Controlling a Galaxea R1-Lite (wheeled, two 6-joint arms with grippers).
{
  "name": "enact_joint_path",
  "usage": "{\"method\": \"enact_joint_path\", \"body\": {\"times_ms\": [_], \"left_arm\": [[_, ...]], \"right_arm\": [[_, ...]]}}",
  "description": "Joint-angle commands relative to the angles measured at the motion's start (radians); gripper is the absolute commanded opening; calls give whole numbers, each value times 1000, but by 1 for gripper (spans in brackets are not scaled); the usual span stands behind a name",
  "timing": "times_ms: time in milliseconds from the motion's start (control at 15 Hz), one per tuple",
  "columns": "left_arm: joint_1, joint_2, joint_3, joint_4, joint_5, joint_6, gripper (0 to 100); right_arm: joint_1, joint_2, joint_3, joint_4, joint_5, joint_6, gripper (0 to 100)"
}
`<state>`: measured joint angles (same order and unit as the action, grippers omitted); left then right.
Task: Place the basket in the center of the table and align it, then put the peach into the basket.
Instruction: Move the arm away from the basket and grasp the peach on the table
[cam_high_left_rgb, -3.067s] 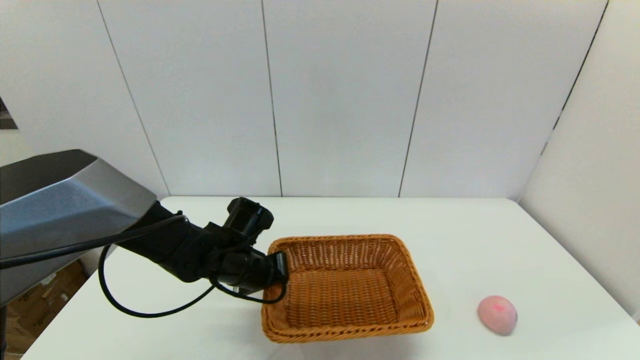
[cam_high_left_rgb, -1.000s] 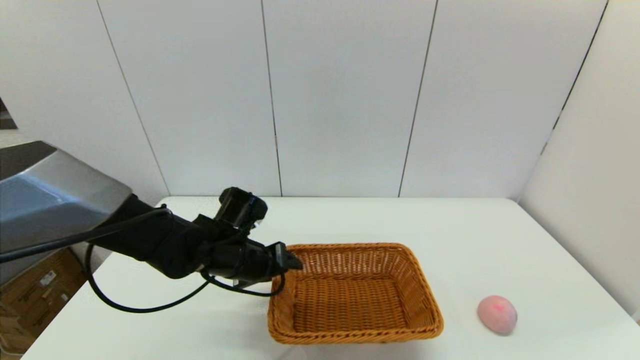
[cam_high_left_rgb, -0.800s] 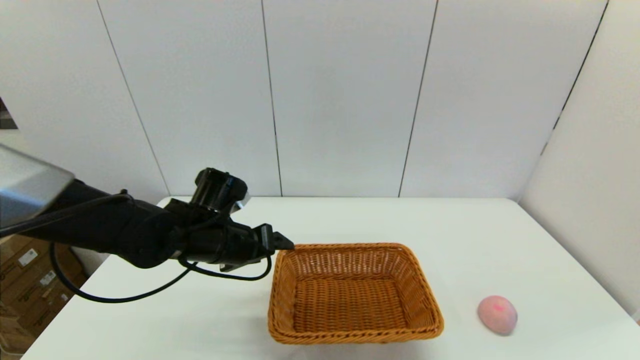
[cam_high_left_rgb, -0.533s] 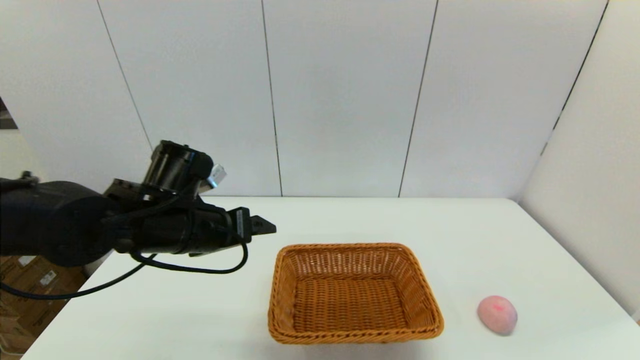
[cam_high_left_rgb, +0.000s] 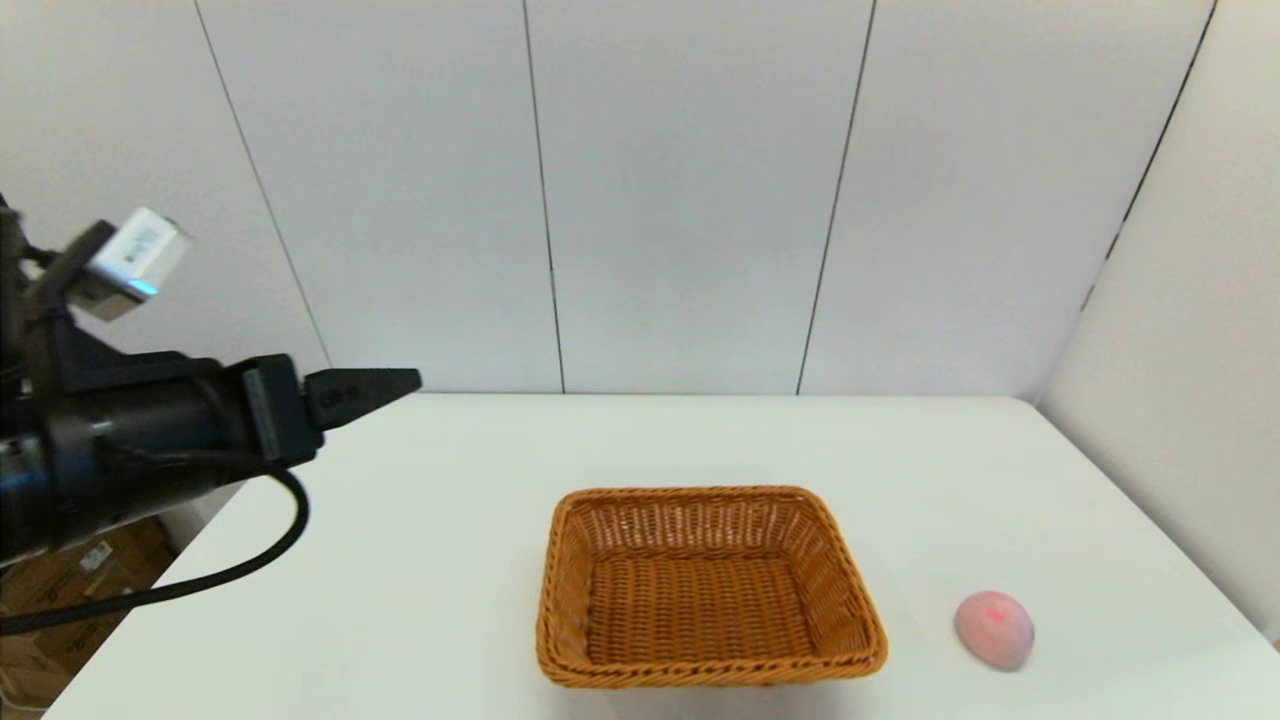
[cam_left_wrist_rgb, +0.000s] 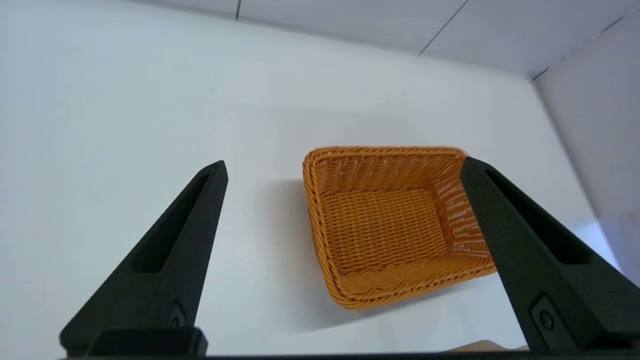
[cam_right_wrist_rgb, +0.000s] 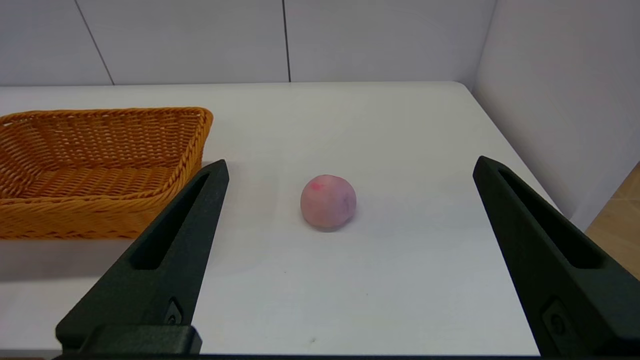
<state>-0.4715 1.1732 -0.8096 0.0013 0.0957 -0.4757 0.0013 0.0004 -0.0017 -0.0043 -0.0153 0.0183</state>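
Observation:
The orange-brown wicker basket (cam_high_left_rgb: 708, 585) (cam_left_wrist_rgb: 395, 222) (cam_right_wrist_rgb: 95, 170) sits empty near the middle of the white table (cam_high_left_rgb: 480, 480), close to its front edge. The pale pink peach (cam_high_left_rgb: 993, 628) (cam_right_wrist_rgb: 328, 201) lies on the table to the basket's right. My left gripper (cam_high_left_rgb: 400, 380) (cam_left_wrist_rgb: 342, 167) hangs open and empty, high above the table's far left, well clear of the basket. The right gripper (cam_right_wrist_rgb: 350, 167) shows only in its own wrist view, open and empty, well above the table near the front right edge, with the peach a short way beyond its fingers.
Grey wall panels (cam_high_left_rgb: 680, 190) close off the back and the right side of the table. Cardboard boxes (cam_high_left_rgb: 60, 580) stand on the floor past the table's left edge. A black cable (cam_high_left_rgb: 250, 560) loops under my left arm.
My left gripper has let go of the basket's left rim, opened, and drawn back up and to the left. The basket shifted slightly right and squared up, then stayed put. The peach has not moved.

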Motion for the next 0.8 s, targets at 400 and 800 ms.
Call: {"method": "enact_joint_path", "body": {"times_ms": [400,800], "left_arm": [[260,-552,245,20,21,345,100],[447,-813,388,39,19,444,100]], "right_arm": [[0,-2,0,0,0,0,100],[0,-2,0,0,0,0,100]]}}
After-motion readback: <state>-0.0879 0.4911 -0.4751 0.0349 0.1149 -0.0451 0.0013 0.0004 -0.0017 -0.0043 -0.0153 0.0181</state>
